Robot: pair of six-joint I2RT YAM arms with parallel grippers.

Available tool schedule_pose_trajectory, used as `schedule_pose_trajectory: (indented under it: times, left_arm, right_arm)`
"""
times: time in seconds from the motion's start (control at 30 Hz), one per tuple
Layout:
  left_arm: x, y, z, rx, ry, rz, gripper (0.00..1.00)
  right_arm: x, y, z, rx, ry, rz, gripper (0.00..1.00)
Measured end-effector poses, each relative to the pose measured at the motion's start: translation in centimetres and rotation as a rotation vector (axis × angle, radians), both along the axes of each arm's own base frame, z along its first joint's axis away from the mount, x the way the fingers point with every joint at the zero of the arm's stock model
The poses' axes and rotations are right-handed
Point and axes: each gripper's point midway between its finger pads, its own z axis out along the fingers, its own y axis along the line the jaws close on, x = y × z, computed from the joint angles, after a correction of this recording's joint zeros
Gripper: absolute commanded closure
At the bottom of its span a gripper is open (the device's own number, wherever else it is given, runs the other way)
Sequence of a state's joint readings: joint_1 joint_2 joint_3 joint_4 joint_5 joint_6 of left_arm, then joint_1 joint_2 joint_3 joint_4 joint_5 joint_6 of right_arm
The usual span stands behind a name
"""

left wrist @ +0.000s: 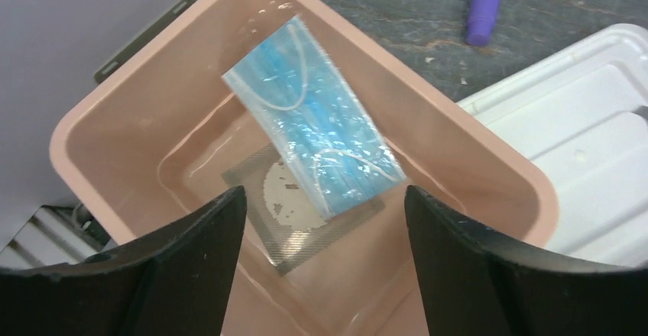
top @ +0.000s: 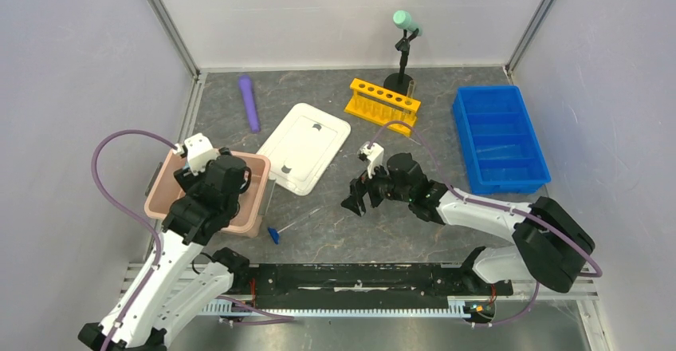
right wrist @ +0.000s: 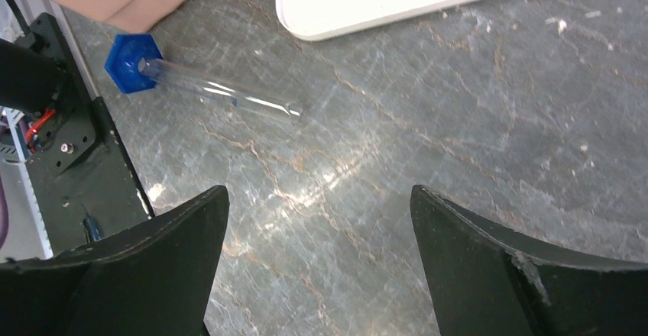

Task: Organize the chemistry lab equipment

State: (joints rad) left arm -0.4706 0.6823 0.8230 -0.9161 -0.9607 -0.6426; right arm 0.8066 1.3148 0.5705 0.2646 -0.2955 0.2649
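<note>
Grey desk point(top: 398, 231). Left edge: face mask point(left wrist: 313, 145) in pink bin point(left wrist: 474, 145) under spread left gripper point(left wrist: 322, 221). Front edge: blue-capped tube point(right wrist: 221, 92), right gripper point(right wrist: 319, 198) spread.

White shells and black joints are seen on the left arm point(top: 163, 291) and right arm point(top: 486, 210); purple cables point(top: 127, 133) are looped alongside; fingers point(left wrist: 183, 275) are moulded black.

The face mask point(left wrist: 313, 137) hides part of the white-disc packet point(left wrist: 302, 240); the left arm point(top: 209, 190) covers the pink bin point(top: 162, 190) at the desk's left edge.
</note>
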Motion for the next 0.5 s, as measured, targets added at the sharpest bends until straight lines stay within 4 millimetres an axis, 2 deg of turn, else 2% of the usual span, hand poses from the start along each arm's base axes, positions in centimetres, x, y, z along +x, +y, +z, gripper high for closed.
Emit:
schedule_pose_trajectory:
  times: [0.1,0.33,0.4,0.5]
  left_arm:
    - [0.3,-1.0,1.0,-0.038,-0.025,-0.068,0.01]
    - [0.5,-3.1,4.7,-0.104,-0.171,-0.263,0.0]
    - [0.6,-3.2,5.1,-0.098,-0.192,-0.284,0.0]
    - [0.5,-3.1,4.7,-0.072,-0.183,-0.3,0.0]
  right_arm:
    - [0.4,1.3,0.7,0.004,-0.011,0.017,0.15]
    - [0.7,5.9,1.9,-0.029,-0.017,0.022,0.46]
    - [0.5,7.3,2.1,-0.036,-0.006,0.006,0.51]
    - [-0.6,9.1,2.0,-0.054,0.006,-0.01,0.57]
